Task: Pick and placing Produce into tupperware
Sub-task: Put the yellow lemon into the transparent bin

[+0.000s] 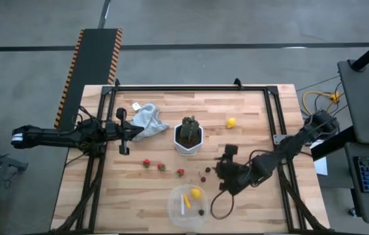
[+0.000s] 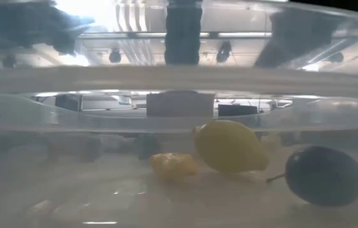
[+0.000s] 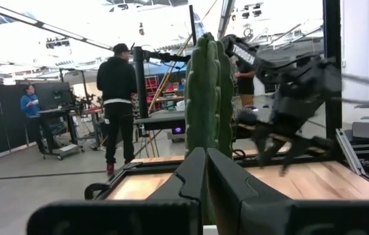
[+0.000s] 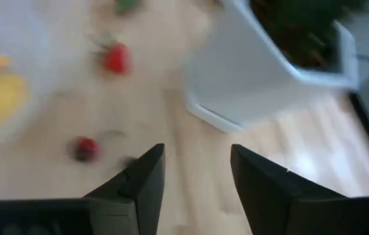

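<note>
The clear round tupperware sits near the table's near edge. It holds a yellow lemon, a thin yellow piece and a dark purple berry. Three strawberries lie in a row on the wood to its far left. Two dark berries lie just left of my right gripper. Another lemon rests right of the plant pot. My right gripper is open and empty, hovering over bare wood near a berry. My left gripper is shut, far left of the pot.
The white hexagonal pot with a green spiky plant stands mid-table, between the two grippers. A crumpled grey cloth lies by my left gripper. A black frame edges the table. People stand in the room beyond.
</note>
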